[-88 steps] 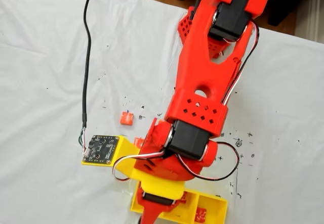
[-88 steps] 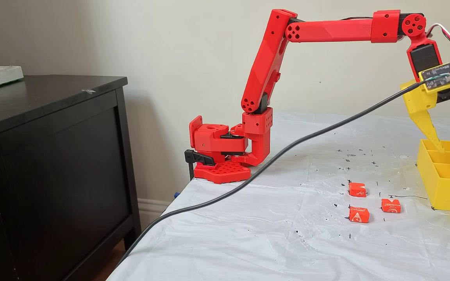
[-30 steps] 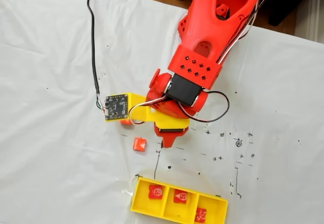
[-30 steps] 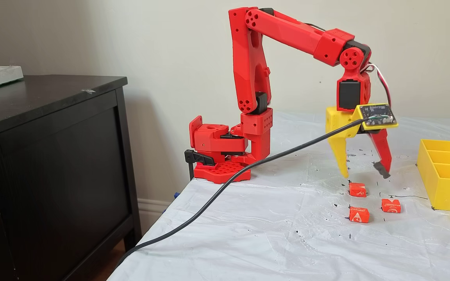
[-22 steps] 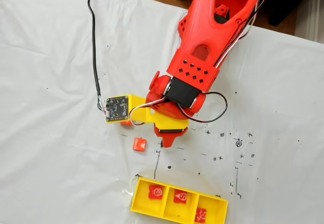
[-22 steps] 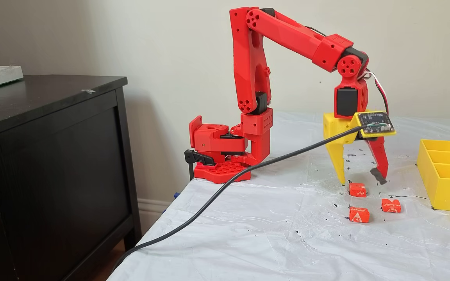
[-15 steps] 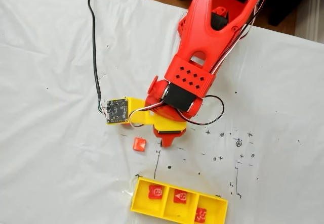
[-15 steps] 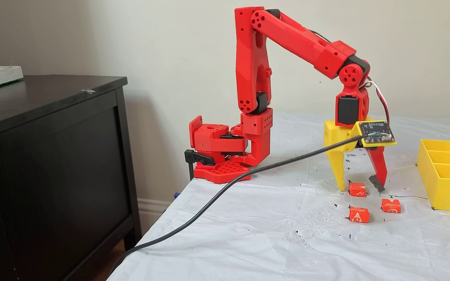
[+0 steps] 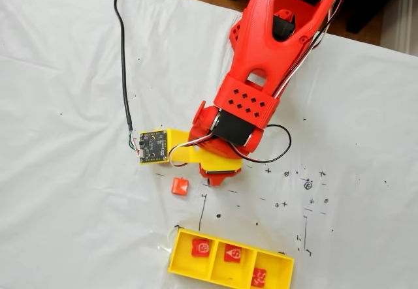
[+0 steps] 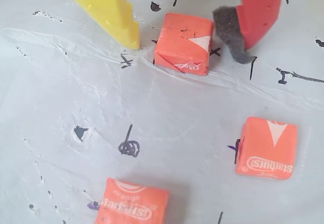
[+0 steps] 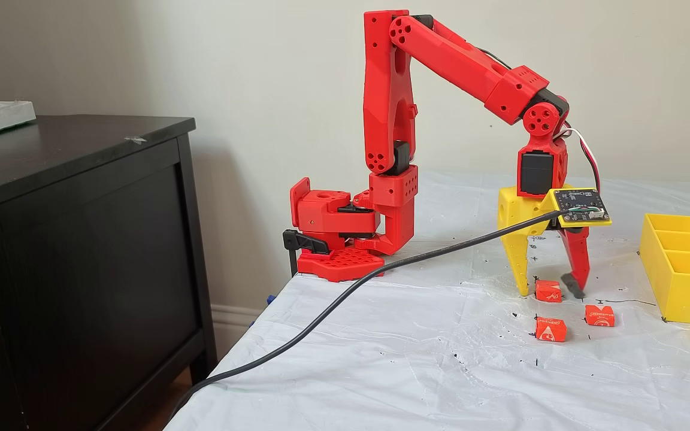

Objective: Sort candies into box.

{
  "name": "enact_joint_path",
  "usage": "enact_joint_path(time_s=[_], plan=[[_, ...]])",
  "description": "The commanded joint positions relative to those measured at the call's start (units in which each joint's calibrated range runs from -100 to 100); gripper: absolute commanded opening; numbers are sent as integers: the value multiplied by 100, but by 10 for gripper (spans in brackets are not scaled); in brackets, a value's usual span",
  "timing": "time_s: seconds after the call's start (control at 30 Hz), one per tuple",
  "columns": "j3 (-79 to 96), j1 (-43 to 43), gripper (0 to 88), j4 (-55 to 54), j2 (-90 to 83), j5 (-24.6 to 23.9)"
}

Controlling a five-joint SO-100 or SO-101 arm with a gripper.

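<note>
Halfway through the sort: three candies boxed, three left.
Your gripper (image 10: 185, 39) stands parted around one candy (image 10: 183, 43) (not yet pinched); two more (image 10: 266, 147) (image 10: 132, 204) lie near it on the sheet, and the box (image 9: 177, 258) holds one per compartment.

orange candies (image 10: 183, 44), yellow box (image 9: 228, 271), yellow and red fingers (image 10: 117, 12)

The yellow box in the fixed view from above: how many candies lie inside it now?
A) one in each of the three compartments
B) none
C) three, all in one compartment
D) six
A: the yellow box holds one candy per compartment: the left candy, the middle candy and the right candy.
</note>
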Motion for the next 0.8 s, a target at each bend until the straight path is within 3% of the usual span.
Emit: enact_joint_path(time_s=[0.0,0.37,0.53,0.77], plan=[[-116,-37,75,-141,22,0],[-34,-363,1,465,-1624,-54],[-862,-716,1,956,-2260,-288],[-1672,-1033,1,702,-2209,-737]])
